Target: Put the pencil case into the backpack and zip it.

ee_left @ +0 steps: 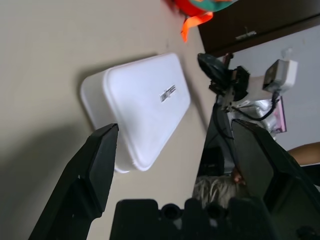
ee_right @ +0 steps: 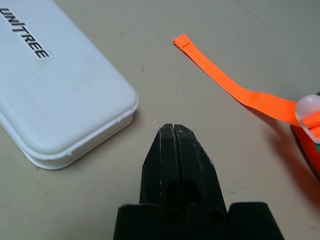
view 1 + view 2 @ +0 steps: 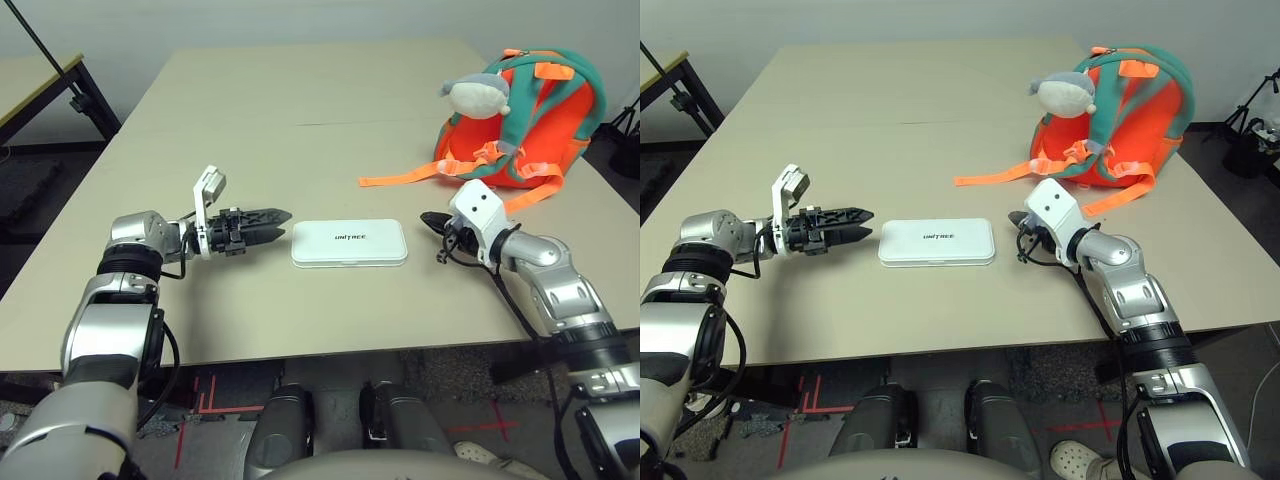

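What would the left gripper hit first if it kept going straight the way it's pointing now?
Most likely the pencil case. The left gripper is open, points along the table at the case's near short end, and nothing lies between them. Its height above the table is unclear.

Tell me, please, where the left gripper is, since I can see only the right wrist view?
Observer: The left gripper is just off the pencil case's opposite short end, not touching it.
Operator: Are its fingers open?
Observer: Yes, they are spread apart and point at the case.
Operator: And where is the backpack?
Observer: The backpack sits beyond the right gripper, toward the far right of the table.
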